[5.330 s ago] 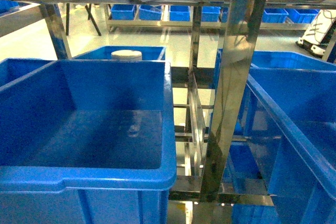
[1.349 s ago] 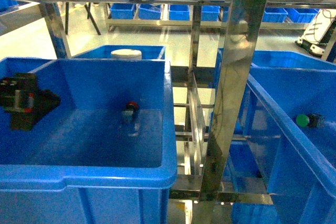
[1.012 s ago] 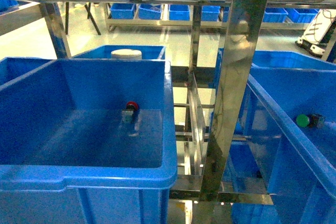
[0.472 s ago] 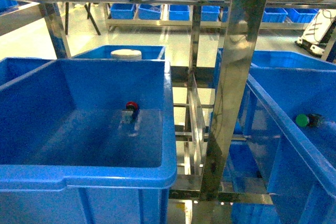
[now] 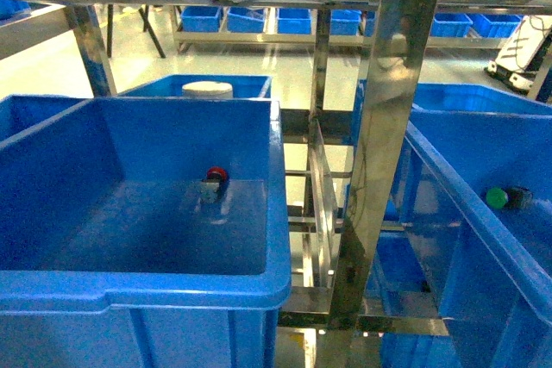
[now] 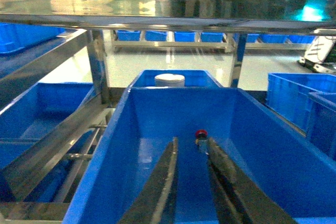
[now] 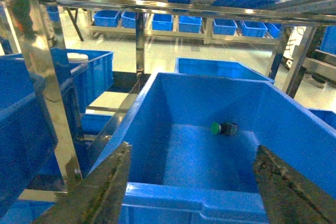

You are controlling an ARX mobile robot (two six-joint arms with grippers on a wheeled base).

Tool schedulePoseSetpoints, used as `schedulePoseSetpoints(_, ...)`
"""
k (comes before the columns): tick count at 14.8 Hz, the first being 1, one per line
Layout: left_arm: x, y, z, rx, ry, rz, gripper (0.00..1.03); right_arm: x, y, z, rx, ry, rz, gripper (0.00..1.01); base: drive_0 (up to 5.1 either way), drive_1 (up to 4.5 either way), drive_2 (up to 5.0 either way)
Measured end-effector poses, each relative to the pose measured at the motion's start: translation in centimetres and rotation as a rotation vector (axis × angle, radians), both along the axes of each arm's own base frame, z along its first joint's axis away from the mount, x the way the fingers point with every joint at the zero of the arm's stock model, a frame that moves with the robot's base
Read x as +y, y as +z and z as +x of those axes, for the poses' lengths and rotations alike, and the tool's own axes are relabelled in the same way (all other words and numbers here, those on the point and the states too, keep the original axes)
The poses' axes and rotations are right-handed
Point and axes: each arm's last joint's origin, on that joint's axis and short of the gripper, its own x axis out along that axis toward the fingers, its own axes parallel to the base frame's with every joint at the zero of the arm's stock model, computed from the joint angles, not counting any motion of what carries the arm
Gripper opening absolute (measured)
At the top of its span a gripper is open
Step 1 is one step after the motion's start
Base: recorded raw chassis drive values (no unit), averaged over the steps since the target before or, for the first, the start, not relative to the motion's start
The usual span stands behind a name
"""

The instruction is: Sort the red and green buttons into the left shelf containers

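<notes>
A red button point(image 5: 216, 180) lies on the floor of the big blue bin point(image 5: 278, 213) on the left, close to its back wall. The green button point(image 5: 498, 197) rests inside the right blue bin point(image 5: 448, 200). Neither gripper appears in the head view. In the left wrist view my left gripper point(image 6: 192, 142) hangs over the near end of the left bin point(image 6: 118, 140), open by a narrow gap with nothing in it, the red button point(image 6: 201, 135) just beyond its tips. My right gripper point(image 7: 193, 149) is wide open and empty before the right bin point(image 7: 184, 195), which holds the green button point(image 7: 216, 127).
A shiny steel shelf post point(image 5: 379, 127) stands between the two bins, with a steel shelf overhead. Behind the left bin another blue bin holds a white round lid point(image 5: 207, 89). Another blue bin point(image 5: 26, 114) sits at far left; rows of small blue bins point(image 5: 293, 19) line the background.
Five seconds ago both bins were empty; each now holds a button. The left gripper, seen over the left bin 1.3 s ago, has withdrawn from the head view.
</notes>
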Motion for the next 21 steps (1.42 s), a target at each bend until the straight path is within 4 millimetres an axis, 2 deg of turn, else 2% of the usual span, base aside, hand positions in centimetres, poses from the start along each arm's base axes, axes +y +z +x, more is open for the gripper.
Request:
schedulePoseSetpoints(1, 0.1, -0.4, -0.5, 0.018, 0.006, 0.000, 0.06, 0.0, 0.1, 0.0, -0.011, -0.011, 0.014, 0.63, 0.0, 0.00, 0.0)
schedulePoseSetpoints(2, 0.0, -1.1, -1.0, 0.025, 0.005, 0.001, 0.02, 0.0, 0.2, 0.0, -0.017, -0.012, 0.020, 0.50, 0.0, 0.00, 0.0)
schedulePoseSetpoints(5, 0.0, -1.2, -1.1, 0.003, 0.002, 0.001, 0.02, 0.0, 0.4, 0.0, -0.033, -0.012, 0.023, 0.09, 0.0, 0.00, 0.0)
schedulePoseSetpoints(6, 0.0, -1.3, -1.1, 0.002, 0.002, 0.001, 0.02, 0.0, 0.5, 0.0, -0.036, -0.012, 0.026, 0.02, 0.0, 0.00, 0.0)
schedulePoseSetpoints(8, 0.0, -2.3, -1.1, 0.004, -0.004, 0.002, 0.02, 0.0, 0.6, 0.0, -0.044, -0.013, 0.026, 0.02, 0.0, 0.00, 0.0)
schedulePoseSetpoints(15, 0.0, -2.3, -1.1, -0.002, 0.002, 0.002, 0.02, 0.0, 1.0, 0.0, -0.048, -0.013, 0.026, 0.02, 0.0, 0.00, 0.0)
schedulePoseSetpoints(16, 0.0, -2.2, -1.1, -0.002, 0.001, 0.002, 0.14, 0.0, 1.0, 0.0, -0.048, -0.013, 0.026, 0.16, 0.0, 0.00, 0.0)
schedulePoseSetpoints(18, 0.0, -2.3, -1.1, -0.002, 0.001, 0.001, 0.90, 0.0, 1.0, 0.0, -0.048, -0.013, 0.026, 0.93, 0.0, 0.00, 0.0)
schedulePoseSetpoints(19, 0.0, -2.3, -1.1, -0.002, 0.002, 0.003, 1.00, 0.0, 1.0, 0.0, -0.048, -0.013, 0.026, 1.00, 0.0, 0.00, 0.0)
schedulePoseSetpoints(21, 0.0, -2.3, -1.1, -0.002, 0.001, 0.003, 0.98, 0.0, 1.0, 0.0, -0.048, -0.013, 0.026, 0.98, 0.0, 0.00, 0.0)
